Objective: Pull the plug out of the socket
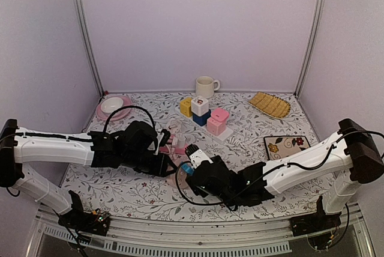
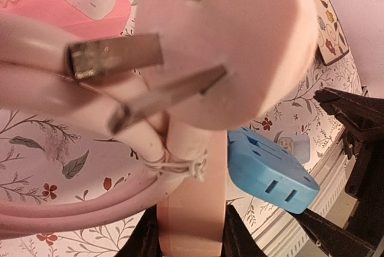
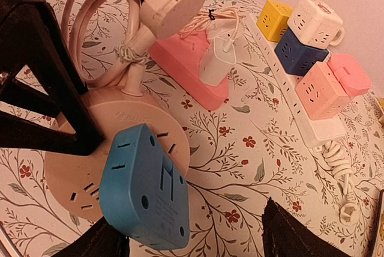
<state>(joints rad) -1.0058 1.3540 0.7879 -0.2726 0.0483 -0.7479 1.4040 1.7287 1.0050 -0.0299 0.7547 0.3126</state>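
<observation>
Right claw (image 3: 192, 228) is spread wide, and the blue plug (image 3: 147, 188) sits between its fingers, nearer the left one, seated on the round socket (image 3: 72, 176). Left claw (image 2: 192, 236) pinches the round socket by its edge.

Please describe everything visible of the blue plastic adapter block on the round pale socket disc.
The blue plastic adapter block is matte with rounded corners, narrower at one end. Its upper face shows two long slots and small round holes; its side faces carry pairs of slots. It sits plugged on the round pale pink socket disc, close to the rim. The open right pincer straddles it: one dark finger seems against its lower corner, the other stands apart.
</observation>
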